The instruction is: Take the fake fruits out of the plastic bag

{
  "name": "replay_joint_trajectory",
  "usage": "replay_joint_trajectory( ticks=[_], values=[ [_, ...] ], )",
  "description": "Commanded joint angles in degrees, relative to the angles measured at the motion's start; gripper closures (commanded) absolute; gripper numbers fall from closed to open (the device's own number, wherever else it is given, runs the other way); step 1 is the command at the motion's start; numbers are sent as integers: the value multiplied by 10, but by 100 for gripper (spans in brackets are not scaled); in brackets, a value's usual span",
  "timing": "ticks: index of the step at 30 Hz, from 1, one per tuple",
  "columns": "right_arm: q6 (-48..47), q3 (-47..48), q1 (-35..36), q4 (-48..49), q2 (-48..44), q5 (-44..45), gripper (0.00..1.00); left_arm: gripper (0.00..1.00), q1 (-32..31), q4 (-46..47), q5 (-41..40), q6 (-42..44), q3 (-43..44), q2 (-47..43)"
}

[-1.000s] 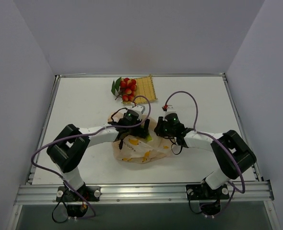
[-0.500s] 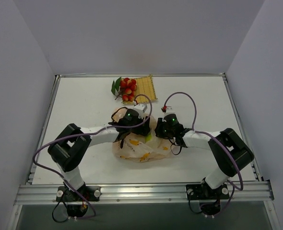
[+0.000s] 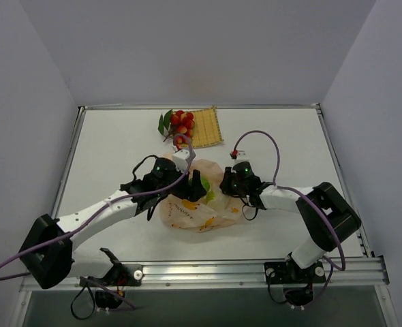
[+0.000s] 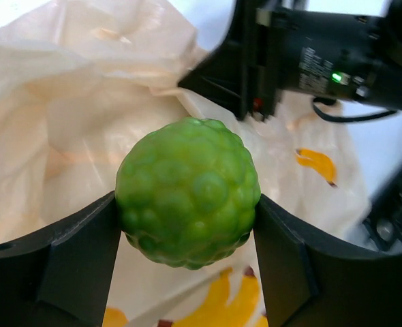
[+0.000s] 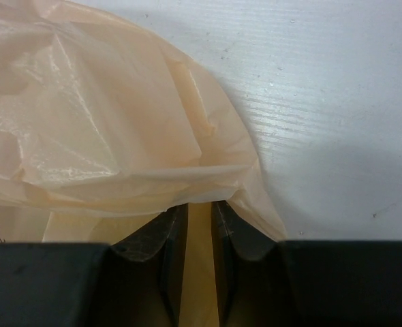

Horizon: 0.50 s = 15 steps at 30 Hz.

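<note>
Plastic bag (image 3: 195, 216), pale peach with yellow-orange marks, lies crumpled on the bench (image 3: 112, 146) between the two arms. Over its far part the left claw (image 3: 198, 185) is clamped on the round lime-green fruit (image 4: 187, 191), one finger pressed to each side, holding it above the plastic. Just beside it, the right claw (image 5: 199, 225) is pinched nearly closed on a fold of the bag's edge. Farther back, the red berries (image 3: 182, 124) with dark leaves rest at the left edge of the yellow woven mat (image 3: 208, 127).
</note>
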Motion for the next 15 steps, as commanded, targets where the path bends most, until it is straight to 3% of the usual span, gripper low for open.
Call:
replay_joint_trajectory(
  ticks=[1,7,10,15],
  values=[
    [5,7,0,0,-27,18,83,91,-4,-65,45,-22,-2,-63],
    [12,-4,-1,0,-57,20,83,90,8,-82,0,-48,48,-145],
    [17,-9,0,1,-74,18,82,90,15,-95,-57,-43,142,-95],
    [20,-16,0,5,-99,12,80,90,38,-103,-130,-38,305,82]
  ],
)
